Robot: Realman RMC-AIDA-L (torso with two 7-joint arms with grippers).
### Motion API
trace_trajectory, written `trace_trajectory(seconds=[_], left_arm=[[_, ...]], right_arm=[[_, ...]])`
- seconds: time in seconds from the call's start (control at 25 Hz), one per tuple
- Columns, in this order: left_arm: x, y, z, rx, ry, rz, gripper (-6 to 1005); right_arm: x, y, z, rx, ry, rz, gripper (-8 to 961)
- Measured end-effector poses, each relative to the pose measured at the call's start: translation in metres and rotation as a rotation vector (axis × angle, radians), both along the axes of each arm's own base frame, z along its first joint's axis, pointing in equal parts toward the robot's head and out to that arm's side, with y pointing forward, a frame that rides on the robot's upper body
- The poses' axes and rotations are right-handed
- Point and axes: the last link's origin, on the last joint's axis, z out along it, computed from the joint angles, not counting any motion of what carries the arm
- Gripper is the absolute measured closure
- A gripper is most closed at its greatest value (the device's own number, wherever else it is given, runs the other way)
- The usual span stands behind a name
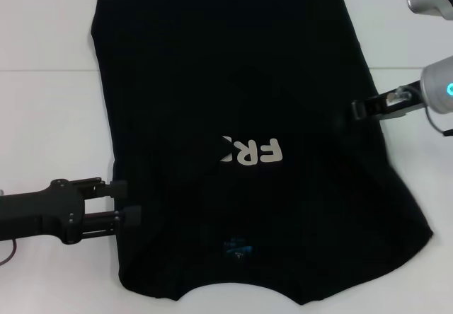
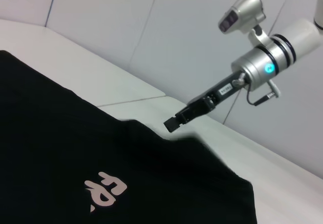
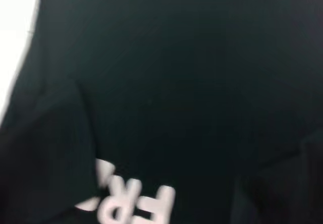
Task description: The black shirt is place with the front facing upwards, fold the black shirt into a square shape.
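Head view, large black cloth T-shirt (image 1: 233,102) spread mid-desk (image 1: 42,109), left sleeve folded inward, left gripper (image 1: 124,201) level at its left edge, jaws released, right gripper (image 1: 356,109) at its right edge, jaws shut.

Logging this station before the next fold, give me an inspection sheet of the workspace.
Surface: white table, bare parts look clean.
Job's things: large black cloth T-shirt, cream lettering partly covered by a fold, blue neck label near side.
Clutter: nothing seen.
Grippers: left gripper open at shirt's left edge; right gripper at right edge.
Cables: thin cable by right wrist.
Surroundings: white panelled wall.
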Motion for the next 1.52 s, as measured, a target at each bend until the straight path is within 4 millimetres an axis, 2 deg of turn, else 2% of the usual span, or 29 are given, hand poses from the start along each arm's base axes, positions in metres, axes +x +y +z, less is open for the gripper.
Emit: trace_trajectory(seconds=[0.16, 0.4, 0.52, 0.72, 0.84, 0.96, 1.16, 1.32, 1.52], left_arm=[[-0.001, 0.0, -0.001, 0.002, -0.002, 0.009, 289], [-0.002, 0.001, 0.004, 0.0, -0.051, 0.091, 290], [-0.004, 0.001, 0.008, -0.039, -0.079, 0.168, 291], [-0.01, -0.005, 0.014, -0.116, -0.041, 0.234, 292], [-0.014, -0.004, 0.018, -0.183, 0.006, 0.325, 293], [-0.012, 0.0, 0.02, -0.256, 0.099, 0.392, 292], [-0.003, 0.013, 0.024, -0.266, 0.276, 0.491, 289], [0.007, 0.022, 0.025, -0.271, 0.341, 0.573, 288], [0.023, 0.028, 0.009, -0.335, 0.45, 0.636, 289]], right_arm=[[0.005, -0.009, -0.001, 0.006, 0.148, 0.014, 922], [0.032, -0.027, 0.017, 0.082, 0.319, 0.046, 708], [0.045, -0.046, 0.023, 0.086, 0.347, 0.186, 471], [0.065, -0.089, 0.014, 0.061, 0.321, 0.492, 225], [0.074, -0.109, 0.005, 0.07, 0.286, 0.617, 167], [0.079, -0.119, -0.004, 0.087, 0.252, 0.694, 109], [0.086, -0.123, -0.013, 0.102, 0.212, 0.708, 12], [0.088, -0.123, -0.013, 0.112, 0.215, 0.695, 9], [0.088, -0.123, -0.012, 0.123, 0.218, 0.688, 8]])
